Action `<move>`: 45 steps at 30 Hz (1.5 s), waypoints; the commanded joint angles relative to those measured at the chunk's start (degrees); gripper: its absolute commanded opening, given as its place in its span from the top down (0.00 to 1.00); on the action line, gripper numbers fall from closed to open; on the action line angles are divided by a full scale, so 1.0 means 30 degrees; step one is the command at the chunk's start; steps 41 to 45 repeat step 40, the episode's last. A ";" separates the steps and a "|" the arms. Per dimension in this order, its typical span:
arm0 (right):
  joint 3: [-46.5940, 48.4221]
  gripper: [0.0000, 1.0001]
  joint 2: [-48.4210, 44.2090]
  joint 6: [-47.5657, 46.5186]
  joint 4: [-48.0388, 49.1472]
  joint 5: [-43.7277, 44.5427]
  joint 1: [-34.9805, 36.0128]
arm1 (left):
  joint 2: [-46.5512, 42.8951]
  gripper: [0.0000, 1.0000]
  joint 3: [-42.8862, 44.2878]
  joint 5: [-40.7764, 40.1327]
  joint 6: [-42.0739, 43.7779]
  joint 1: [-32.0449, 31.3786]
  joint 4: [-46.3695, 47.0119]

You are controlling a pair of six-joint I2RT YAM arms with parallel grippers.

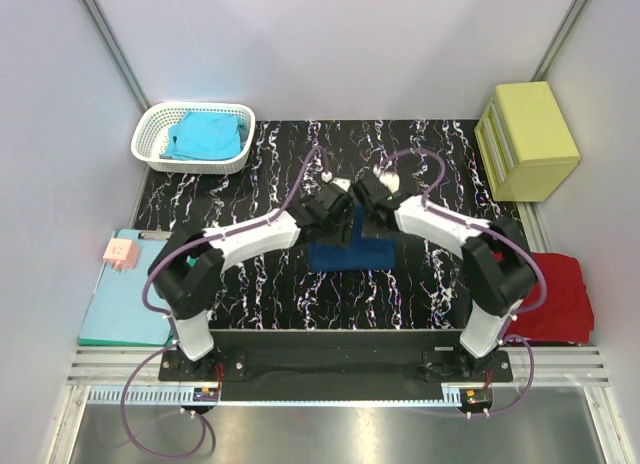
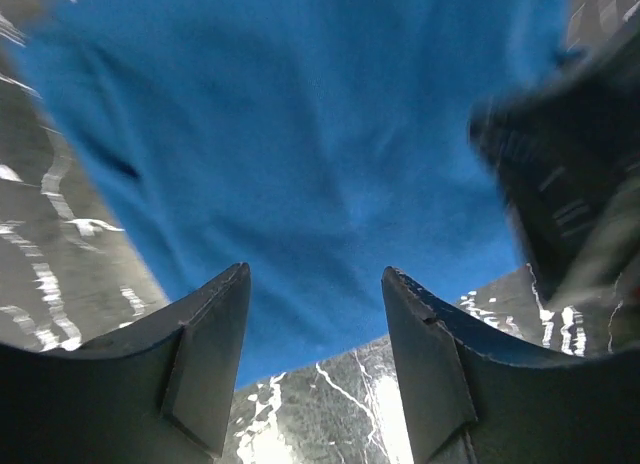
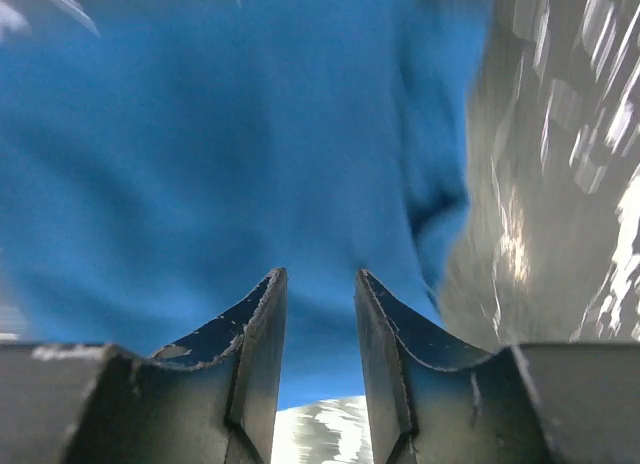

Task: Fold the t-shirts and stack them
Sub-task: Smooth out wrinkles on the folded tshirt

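A folded navy blue t-shirt lies on the black marbled table, in the middle. Both arms reach over its far part. My left gripper hangs just above the cloth; in the left wrist view its jaws stand apart with nothing between them, the shirt beyond. My right gripper sits close beside it. Its jaws leave a narrower gap, also empty, over the shirt. A turquoise t-shirt lies in a basket, and a red t-shirt lies off the table's right edge.
The white basket stands at the back left corner. A yellow drawer box stands at the back right. A teal clipboard with a pink note lies left of the table. Grey walls close in both sides.
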 commanded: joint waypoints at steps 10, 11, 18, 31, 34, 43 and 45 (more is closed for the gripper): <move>-0.3112 0.60 -0.0064 0.2482 -0.1146 0.0405 0.0103 | 0.1792 0.41 -0.1090 0.0719 -0.0262 0.0168 0.1053; -0.3230 0.61 -0.0151 0.2337 -0.1058 0.0172 0.0103 | 0.1706 0.41 -0.1411 0.0603 -0.0291 0.0227 0.1052; -0.4523 0.54 -0.6410 0.0491 0.1785 -0.0475 0.0835 | -0.4175 0.36 -0.3961 -0.2208 0.0118 -0.0066 0.1991; -0.4401 0.46 -1.0844 0.1515 -0.2726 0.2835 0.1011 | -1.2821 0.30 -0.4226 -0.6218 -0.1431 -0.0241 -0.5475; -0.4930 0.44 -1.0845 0.1661 -0.2639 0.2836 0.1011 | -1.3671 0.26 -0.4401 -0.7040 -0.2486 -0.0357 -0.7382; -0.5399 0.44 -1.0933 0.1924 -0.2229 0.3303 0.1099 | -1.5693 0.21 -0.5485 -0.8183 -0.3748 -0.0417 -0.9434; -0.5399 0.44 -1.0933 0.1924 -0.2229 0.3303 0.1099 | -1.5693 0.21 -0.5485 -0.8183 -0.3748 -0.0417 -0.9434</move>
